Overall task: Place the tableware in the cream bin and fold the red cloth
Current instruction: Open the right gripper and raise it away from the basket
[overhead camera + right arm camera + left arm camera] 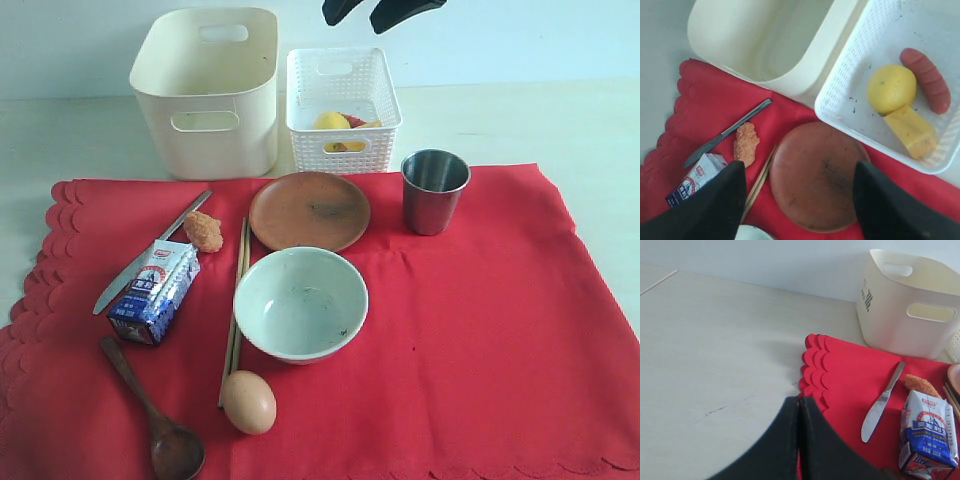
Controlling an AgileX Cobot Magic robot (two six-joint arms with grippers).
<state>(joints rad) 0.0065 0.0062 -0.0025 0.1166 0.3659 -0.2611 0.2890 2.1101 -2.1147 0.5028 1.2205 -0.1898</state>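
The red cloth (480,330) lies flat under a white bowl (300,303), steel cup (434,190), brown plate (309,210), knife (150,253), chopsticks (236,310) and wooden spoon (160,425). The cream bin (207,90) stands empty behind the cloth's far left part. My right gripper (372,12) hangs high at the back. It is open and empty in the right wrist view, its jaws (799,167) spread above the plate (815,175). My left gripper (799,405) is shut on nothing, above the cloth's scalloped edge (812,370) near the knife (880,405). It is outside the exterior view.
A white lattice basket (343,105) beside the bin holds a lemon (891,88), a sausage (927,80) and a yellow block (912,130). A milk carton (155,290), a fried piece (204,231) and an egg (248,401) lie on the cloth. Bare table (715,340) lies left of the cloth.
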